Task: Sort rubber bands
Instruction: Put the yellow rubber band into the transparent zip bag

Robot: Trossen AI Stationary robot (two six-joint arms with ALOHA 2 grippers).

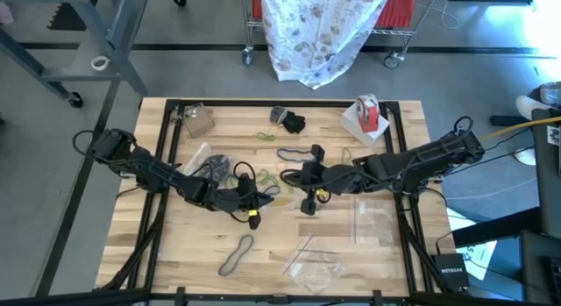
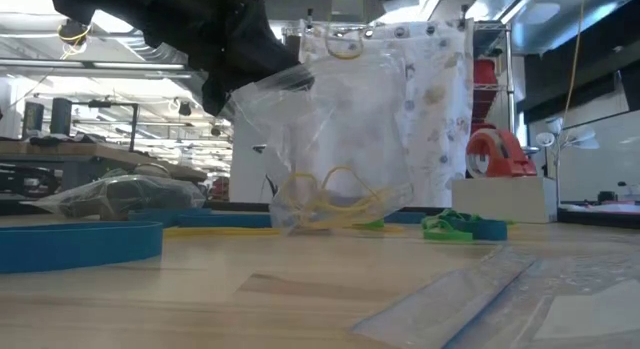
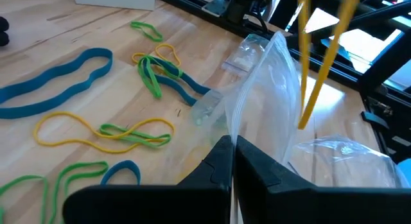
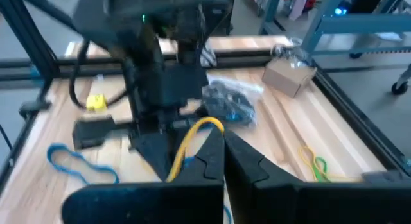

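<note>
Wooden planks are making up the counter point(image 1: 175, 245), which is sitting in a black frame on a grey floor, with a patterned cloth point(image 1: 320, 30) hanging over a wire cart beyond the far edge. Both arms are reaching toward the middle of the counter. The left claw point(image 3: 232, 161) is pressing shut on the edge of a clear plastic bag point(image 3: 270, 108), holding it up above the wood; in the low view this bag is hanging with a few yellow loops lying in its bottom. The right claw point(image 4: 223, 149) is pinching shut on a yellow rubber band point(image 4: 192, 144), just beside the left claw and the bag.

The rubber bands point(image 3: 128, 131) are lying scattered across the middle of the counter near the two claws: teal-blue, green and yellow loops, some overlapping. A blue band point(image 1: 237, 253) is lying apart toward the near edge. More clear bags point(image 1: 316, 266) are lying flat on the near right part. A red-and-white tape roll point(image 1: 368, 111) is sitting at the far right, and a small cardboard box point(image 1: 198, 120) is sitting at the far left.
</note>
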